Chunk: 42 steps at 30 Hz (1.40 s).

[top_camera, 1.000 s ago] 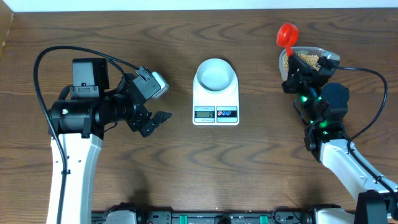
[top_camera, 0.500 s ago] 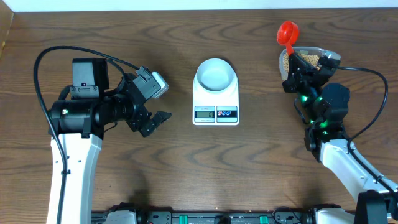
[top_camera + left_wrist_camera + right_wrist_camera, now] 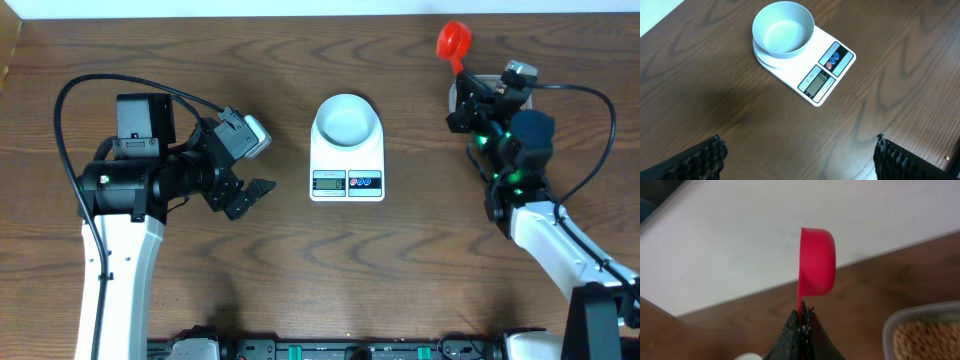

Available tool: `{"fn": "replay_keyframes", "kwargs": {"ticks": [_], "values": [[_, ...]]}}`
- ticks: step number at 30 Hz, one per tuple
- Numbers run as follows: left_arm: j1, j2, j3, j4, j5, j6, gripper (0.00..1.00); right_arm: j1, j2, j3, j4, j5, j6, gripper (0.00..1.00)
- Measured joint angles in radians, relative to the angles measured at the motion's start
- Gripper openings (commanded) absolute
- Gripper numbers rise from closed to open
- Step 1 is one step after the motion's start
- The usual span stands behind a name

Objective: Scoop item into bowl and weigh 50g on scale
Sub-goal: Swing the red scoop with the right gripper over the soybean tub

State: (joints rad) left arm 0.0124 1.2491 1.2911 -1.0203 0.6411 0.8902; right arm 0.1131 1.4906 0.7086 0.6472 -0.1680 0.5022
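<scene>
The pale bowl stands empty on the white scale at mid-table; the left wrist view shows the bowl and scale too. My right gripper is shut on the handle of a red scoop, held near the table's far edge. In the right wrist view the scoop stands edge-on above the shut gripper, its inside hidden. The tan beans lie in a clear tub just to the right. My left gripper hovers open left of the scale, holding nothing.
A white wall or board runs behind the table's far edge. My right arm covers most of the tub in the overhead view. Black cables loop over both arms.
My right gripper has moved toward the far edge and slightly left with the scoop, and now covers the tub from above. The left arm has not moved.
</scene>
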Motion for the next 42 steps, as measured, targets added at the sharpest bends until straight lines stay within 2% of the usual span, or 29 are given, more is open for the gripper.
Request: {"fn": "replay_keyframes", "kwargs": {"ticks": [6,14,20,35,42], "values": [[0.000,0.000,0.000,0.000,0.000,0.000,0.96,0.002,0.008,0.063,-0.159,-0.046,-0.053,0.01],[0.000,0.000,0.000,0.000,0.000,0.000,0.96,0.002,0.008,0.253,-0.514,-0.140,-0.217,0.01],[0.000,0.000,0.000,0.000,0.000,0.000,0.96,0.002,0.008,0.320,-0.696,-0.153,-0.296,0.01],[0.000,0.000,0.000,0.000,0.000,0.000,0.96,-0.043,-0.047,0.324,-0.858,-0.346,-0.331,0.01],[0.000,0.000,0.000,0.000,0.000,0.000,0.96,-0.100,-0.104,0.325,-0.948,-0.337,-0.401,0.01]]}}
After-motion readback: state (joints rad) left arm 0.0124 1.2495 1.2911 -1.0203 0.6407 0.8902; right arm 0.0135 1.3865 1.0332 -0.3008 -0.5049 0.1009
